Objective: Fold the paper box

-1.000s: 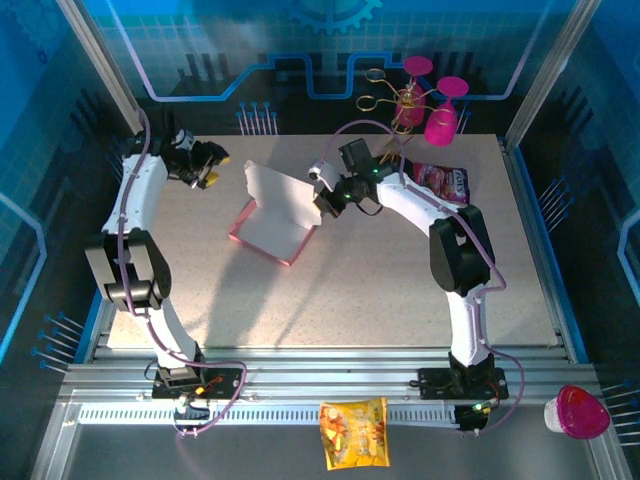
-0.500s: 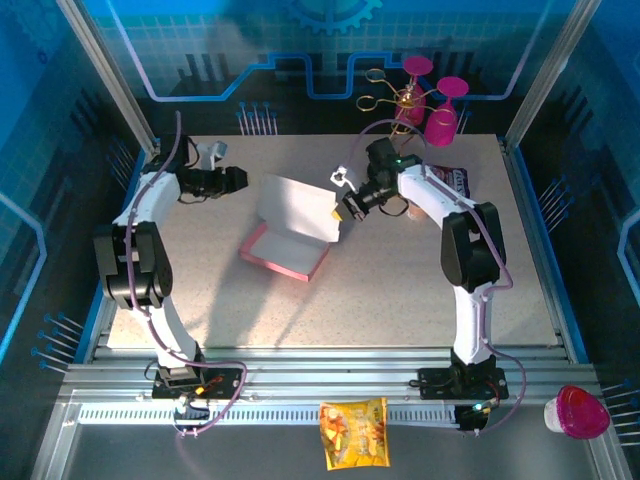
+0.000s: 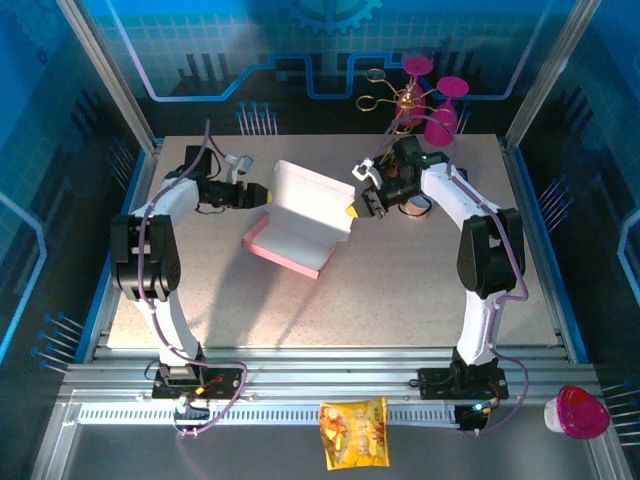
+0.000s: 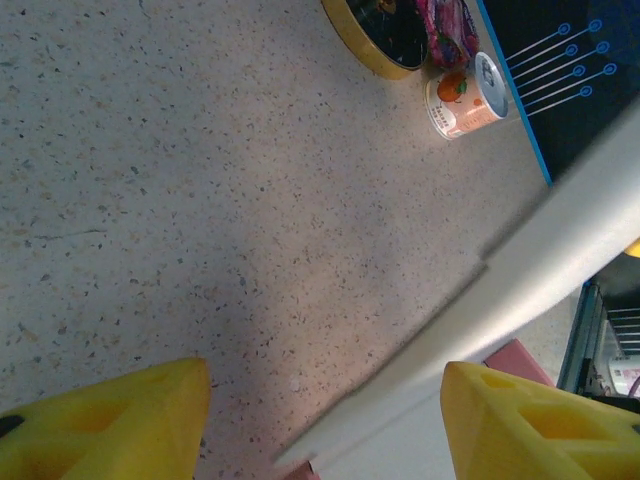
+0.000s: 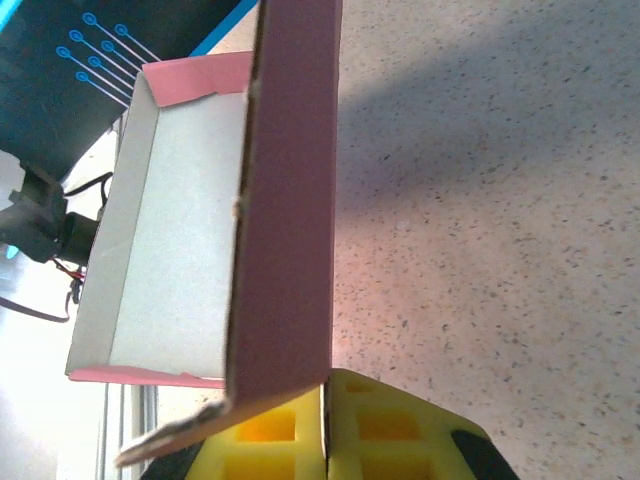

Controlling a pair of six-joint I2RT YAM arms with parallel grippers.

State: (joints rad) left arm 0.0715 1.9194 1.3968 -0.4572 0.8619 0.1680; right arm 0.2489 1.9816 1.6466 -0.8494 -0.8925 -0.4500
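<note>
Right gripper [image 5: 325,425] is pinched shut on a corner of the box [image 3: 305,205] lid, holding it upright mid-table so it doesn't flop, while left gripper [image 3: 262,193] hangs wide open at the lid's other edge, probably to grab.

Bench [image 3: 400,290]: speckled beige top, bare over most of the near half. Paper box [image 3: 287,252] sits left of centre, its pink tray base flat on the surface and one pale panel standing up from it. Left wrist view, toward a bench edge: dark round disc with gold rim [image 4: 385,35], printed pink snack bag [image 4: 447,22] beside it, small can [image 4: 463,97] with an orange on the label just beside both.
</note>
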